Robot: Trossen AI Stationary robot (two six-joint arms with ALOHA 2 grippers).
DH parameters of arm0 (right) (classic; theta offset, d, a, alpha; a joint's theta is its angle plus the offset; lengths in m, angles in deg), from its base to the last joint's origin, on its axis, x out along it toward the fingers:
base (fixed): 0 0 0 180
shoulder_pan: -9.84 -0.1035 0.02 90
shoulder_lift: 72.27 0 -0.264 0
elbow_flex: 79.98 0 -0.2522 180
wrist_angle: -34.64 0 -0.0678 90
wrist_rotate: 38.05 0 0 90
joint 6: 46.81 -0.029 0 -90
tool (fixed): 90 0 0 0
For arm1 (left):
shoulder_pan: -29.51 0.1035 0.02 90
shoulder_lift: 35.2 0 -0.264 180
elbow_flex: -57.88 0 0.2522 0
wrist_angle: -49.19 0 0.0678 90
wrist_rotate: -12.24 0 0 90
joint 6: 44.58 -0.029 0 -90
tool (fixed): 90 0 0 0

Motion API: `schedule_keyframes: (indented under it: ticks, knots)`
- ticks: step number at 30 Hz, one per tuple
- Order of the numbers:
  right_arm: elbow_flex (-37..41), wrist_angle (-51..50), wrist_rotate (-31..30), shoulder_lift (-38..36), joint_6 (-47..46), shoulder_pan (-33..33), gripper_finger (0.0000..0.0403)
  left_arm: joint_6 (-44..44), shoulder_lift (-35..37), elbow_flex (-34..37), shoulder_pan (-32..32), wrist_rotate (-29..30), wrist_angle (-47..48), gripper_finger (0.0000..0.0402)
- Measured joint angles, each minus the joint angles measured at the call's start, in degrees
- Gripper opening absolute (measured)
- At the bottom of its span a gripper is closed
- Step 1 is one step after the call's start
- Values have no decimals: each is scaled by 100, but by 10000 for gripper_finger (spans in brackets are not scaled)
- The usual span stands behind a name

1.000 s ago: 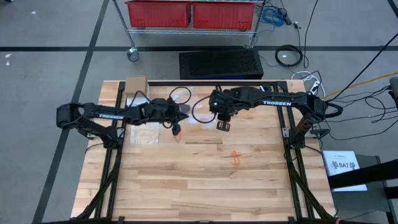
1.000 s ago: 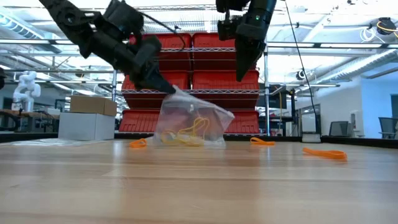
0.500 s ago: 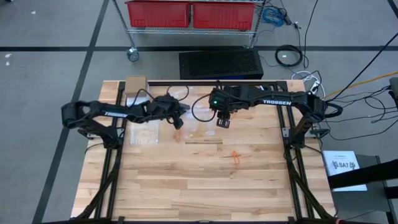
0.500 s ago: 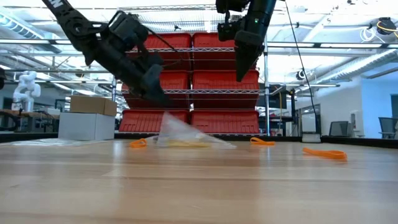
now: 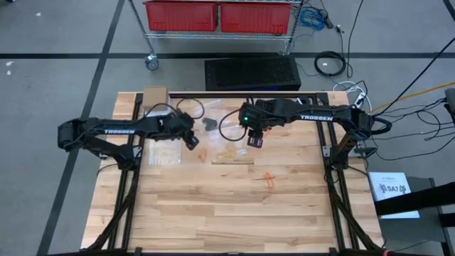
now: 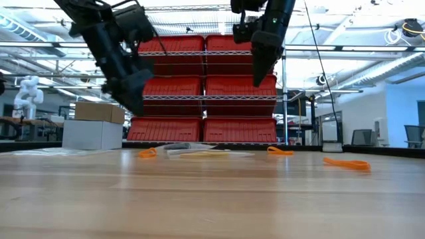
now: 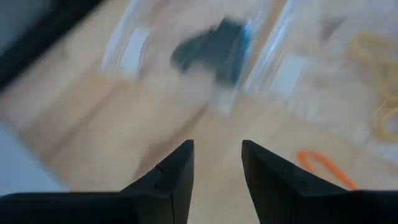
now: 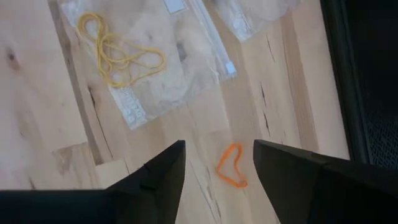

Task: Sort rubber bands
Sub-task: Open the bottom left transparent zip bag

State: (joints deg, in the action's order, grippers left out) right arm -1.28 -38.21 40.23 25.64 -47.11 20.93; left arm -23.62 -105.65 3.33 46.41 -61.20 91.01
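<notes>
High view, TROSSEN lettering on both arms, left hand (image 5: 190,141) and right hand (image 5: 254,141) fingers apart, empty.

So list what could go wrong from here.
The clear bag holding yellow bands lies flat and limp, so regrasping it may spill them. The loose orange band under the open right gripper is thin and flat, easy to miss. The open left gripper hangs empty.

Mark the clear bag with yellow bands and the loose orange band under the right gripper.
Clear bag (image 8: 155,68), right wrist view, on bare plastic beside the yellow bands.
Orange band (image 8: 231,166), right wrist view, on the loop's strand.
</notes>
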Motion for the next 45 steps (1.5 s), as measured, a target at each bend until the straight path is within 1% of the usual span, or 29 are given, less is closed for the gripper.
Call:
schedule_keyframes:
  ticks: [2, 7, 9, 11, 16, 20, 27, 32, 38, 41, 43, 45]
  knots:
    - [0, 23, 0, 0, -7, -37, 183, 523, 0, -3, -51, 38, 371, 141]
    - [-2, 43, 3, 0, -13, -162, 183, 1616, -2, -3, -183, 459, 1381, 141]
    - [-2, 60, 2, -2, -13, -219, 183, 1954, -2, -3, -265, 444, 1755, 141]
    - [-2, 61, 3, -2, -13, -267, 183, 2175, -2, -3, -370, 302, 1926, 141]
    - [-2, 65, 2, -2, -13, -343, 183, 2643, -57, -3, -714, 190, 1900, 141]
    - [-2, 65, 0, -2, -13, -398, 183, 2942, -347, -3, -953, 133, 1983, 141]
    - [-2, 93, 0, -2, -13, -508, 183, 2982, -1103, -3, -1259, 26, 1772, 141]
    - [-2, 168, 0, -2, -13, -586, 183, 2978, -1538, -4, -1336, -13, 1329, 141]
    - [-2, 219, -8, -5, -13, -680, 183, 2934, -2096, -52, -1371, -35, 1317, 138]
    - [-2, 219, -15, -5, -13, -715, 183, 2754, -2188, -53, -1480, 38, 1285, 115]
    - [-2, 218, -16, -5, -13, -754, 183, 2647, -2180, -41, -1588, 77, 1236, 83]
    - [-2, 227, -17, -5, -7, -754, 183, 2615, -2105, -10, -1692, 95, 1203, 39]
